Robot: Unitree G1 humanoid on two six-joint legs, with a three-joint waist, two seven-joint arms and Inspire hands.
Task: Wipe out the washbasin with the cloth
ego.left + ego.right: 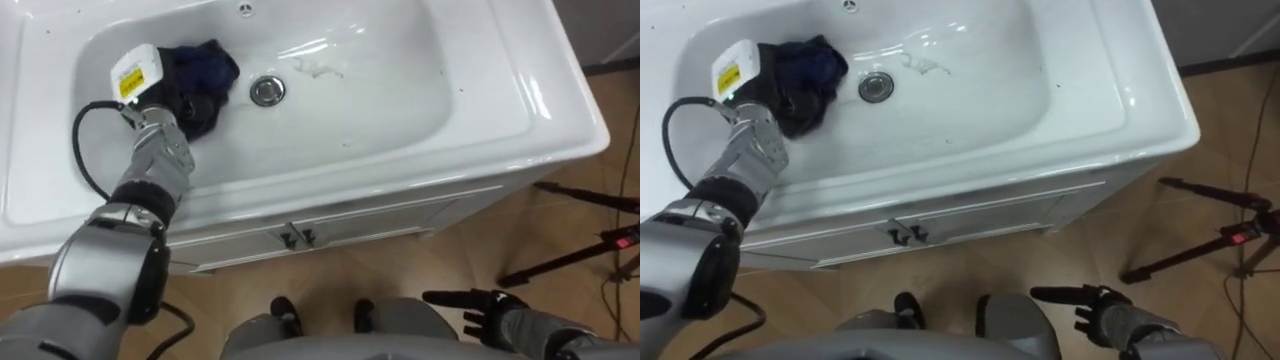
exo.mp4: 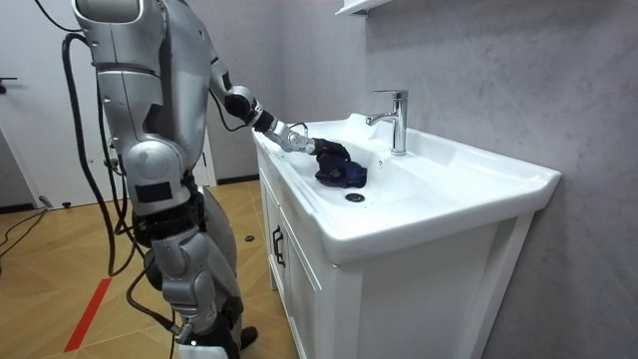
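A white basin (image 1: 400, 100) is set in a white vanity top, with a metal drain (image 1: 267, 90) at its middle. A dark blue cloth (image 1: 212, 58) lies bunched on the basin floor left of the drain. My left hand (image 1: 165, 100) reaches down into the basin's left part and rests on the cloth, its dark fingers curled into the folds. In the room view the left hand (image 2: 327, 150) sits on top of the cloth (image 2: 344, 178). My right hand (image 1: 480, 305) hangs low at my side in front of the vanity, fingers straight, holding nothing.
A chrome faucet (image 2: 397, 120) stands at the basin's back edge. A small wet smear (image 1: 318, 68) lies right of the drain. Cabinet doors (image 1: 300, 235) with small handles are below the basin. Black tripod legs (image 1: 580, 250) spread over the wooden floor to my right.
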